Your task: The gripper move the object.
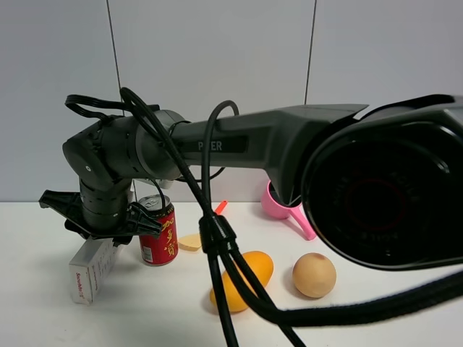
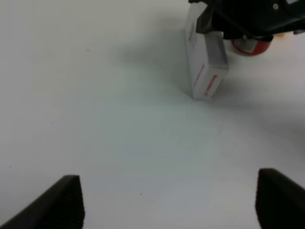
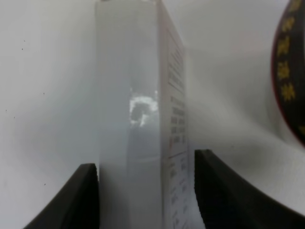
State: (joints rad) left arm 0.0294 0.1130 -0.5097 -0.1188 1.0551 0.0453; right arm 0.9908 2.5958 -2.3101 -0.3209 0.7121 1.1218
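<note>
The white box with a red logo lies on the white table at the left, just left of the red can. My right gripper reaches across from the right on its dark grey arm and stands over the box. In the right wrist view its black fingers sit on either side of the box, with the gripper opening. The left wrist view shows the box under that gripper. My left gripper is open and empty, well short of the box.
The red can stands close beside the box. An orange mango, a round tan fruit, a small yellow piece and a pink scoop lie to the right. Black cables hang across the front.
</note>
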